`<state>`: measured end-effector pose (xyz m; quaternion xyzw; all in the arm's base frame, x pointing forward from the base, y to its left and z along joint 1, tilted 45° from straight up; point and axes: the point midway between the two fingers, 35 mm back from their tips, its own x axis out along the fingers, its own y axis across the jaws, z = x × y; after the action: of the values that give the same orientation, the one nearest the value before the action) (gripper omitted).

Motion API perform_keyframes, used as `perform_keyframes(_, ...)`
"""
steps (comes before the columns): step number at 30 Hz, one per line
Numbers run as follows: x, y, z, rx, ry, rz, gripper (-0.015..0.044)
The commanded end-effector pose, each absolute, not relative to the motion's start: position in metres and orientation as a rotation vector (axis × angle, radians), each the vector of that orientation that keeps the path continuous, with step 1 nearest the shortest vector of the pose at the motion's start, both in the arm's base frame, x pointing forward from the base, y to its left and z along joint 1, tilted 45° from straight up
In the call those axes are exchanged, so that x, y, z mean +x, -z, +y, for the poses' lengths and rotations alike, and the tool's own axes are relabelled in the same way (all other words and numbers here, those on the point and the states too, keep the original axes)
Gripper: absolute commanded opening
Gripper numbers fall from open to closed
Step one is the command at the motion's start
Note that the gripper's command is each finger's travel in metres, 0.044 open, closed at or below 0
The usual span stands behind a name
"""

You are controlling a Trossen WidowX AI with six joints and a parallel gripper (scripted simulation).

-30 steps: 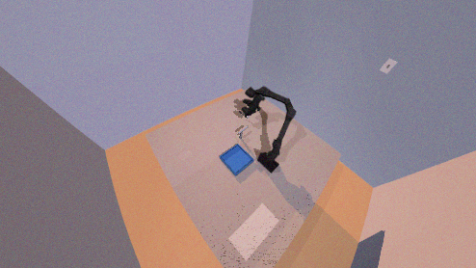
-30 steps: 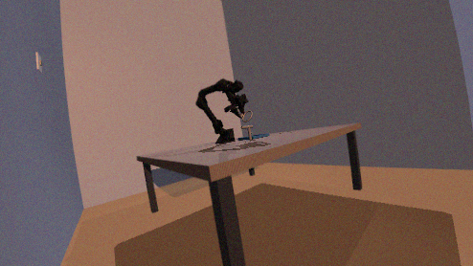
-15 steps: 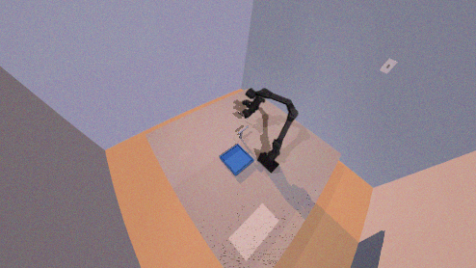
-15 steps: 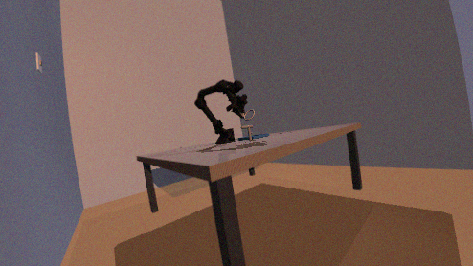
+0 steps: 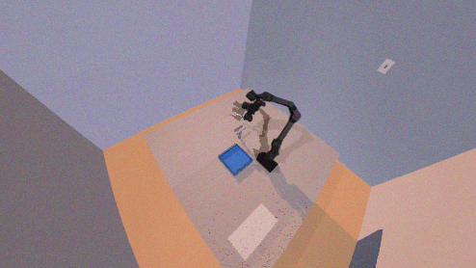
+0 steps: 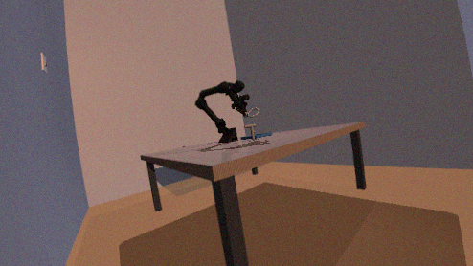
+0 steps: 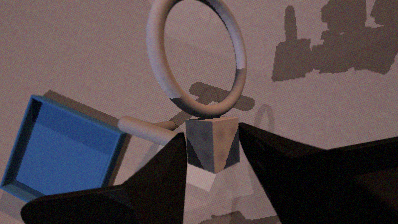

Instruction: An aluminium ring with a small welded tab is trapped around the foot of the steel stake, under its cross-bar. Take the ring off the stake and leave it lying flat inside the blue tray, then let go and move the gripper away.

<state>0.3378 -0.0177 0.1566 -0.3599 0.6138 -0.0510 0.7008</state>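
Pinching the ring's tab (image 7: 212,142) near the table's (image 5: 193,145) (image 6: 287,144) top corner in the top view, the gripper (image 5: 247,119) (image 6: 246,114) (image 7: 210,133) could land the tilted ring (image 6: 258,111) (image 7: 155,45) across the tray (image 5: 226,166) (image 6: 263,136) (image 7: 80,114) wall if unlevelled.

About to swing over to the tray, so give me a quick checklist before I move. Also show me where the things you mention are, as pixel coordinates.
1. Claw (image 6: 247,115) (image 7: 210,133) shut on the ring's welded tab (image 7: 212,142): ok.
2. Aluminium ring (image 6: 253,112) (image 7: 156,60) off the steel stake (image 6: 253,132) (image 7: 145,129): ok, held above its cross-bar.
3. Blue tray (image 5: 235,159) (image 6: 263,136) (image 7: 65,145) free to receive the ring: ok, nothing seen inside.
4. Ring level for laying flat: not ok, tilted.
5. Ring over the tray: not ok, off to one side.
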Motion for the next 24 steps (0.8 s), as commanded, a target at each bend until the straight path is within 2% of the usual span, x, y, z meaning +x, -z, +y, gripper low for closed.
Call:
perform_keyframes(1, 0.335, -0.156, -0.014, -0.879, 0.065, 1.347, 0.0000)
perform_keyframes(24, 0.309, -0.137, 0.003, -1.373, -0.225, 1.233, 0.0000)
